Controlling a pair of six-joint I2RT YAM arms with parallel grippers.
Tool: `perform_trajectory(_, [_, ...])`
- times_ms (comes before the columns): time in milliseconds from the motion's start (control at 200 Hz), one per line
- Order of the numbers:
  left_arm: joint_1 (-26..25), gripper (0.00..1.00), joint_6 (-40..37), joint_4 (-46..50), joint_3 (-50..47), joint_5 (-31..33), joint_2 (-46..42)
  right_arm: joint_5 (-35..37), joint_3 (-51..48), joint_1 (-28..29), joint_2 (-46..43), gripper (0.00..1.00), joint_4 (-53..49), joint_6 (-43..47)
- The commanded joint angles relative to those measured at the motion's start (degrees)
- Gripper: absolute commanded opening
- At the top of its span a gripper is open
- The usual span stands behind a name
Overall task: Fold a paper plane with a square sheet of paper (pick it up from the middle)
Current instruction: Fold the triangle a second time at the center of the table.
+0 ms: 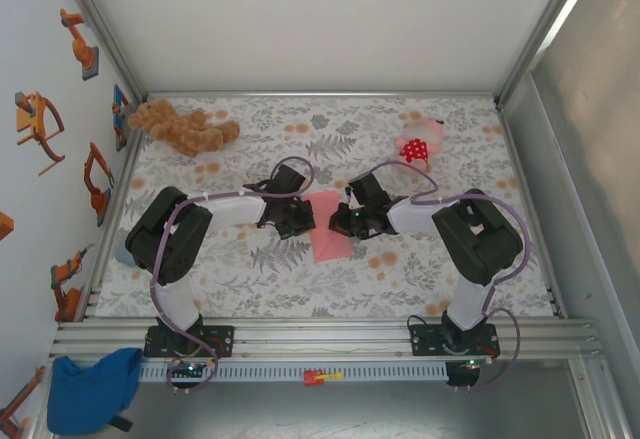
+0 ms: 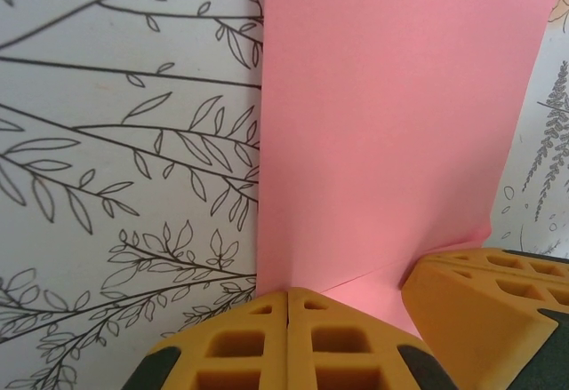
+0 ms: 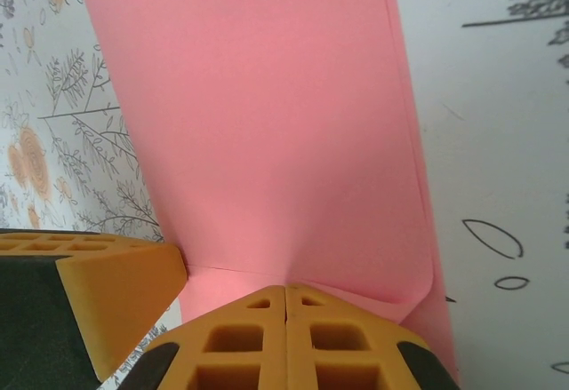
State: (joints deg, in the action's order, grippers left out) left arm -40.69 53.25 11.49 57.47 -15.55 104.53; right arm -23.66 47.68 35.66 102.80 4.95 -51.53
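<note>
I see the square sheet of paper (image 1: 328,241) lying folded in the middle of the surface (image 1: 230,279), between my two hands. The left hand (image 2: 289,294) and right hand (image 3: 284,289) each have their fingers pressed fully together, tips touching the sheet.

Floral table (image 1: 300,289), pink paper (image 1: 328,237), brown teddy (image 1: 180,127), pink plush (image 1: 420,145)

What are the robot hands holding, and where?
Cannot tell. Shut left gripper and right gripper touch the pink paper near the middle; pinching or pressing, unclear.
</note>
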Motion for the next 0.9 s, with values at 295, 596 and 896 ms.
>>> perform_trajectory(295, [-0.89,0.08,-0.2,-1.53,-0.58,0.17,-7.54,7.7,-5.48,0.02,1.7,0.0,-3.83,-3.93])
perform_trajectory(596, [-5.44,0.15,2.15,-6.5,-5.23,-5.17,-8.3,8.28,-5.92,0.02,2.48,0.0,-5.14,-6.67])
perform_trajectory(896, [-5.9,0.16,-0.49,-5.1,-3.56,-8.86,-3.47,7.84,-5.84,0.03,3.12,0.0,-5.39,-7.62])
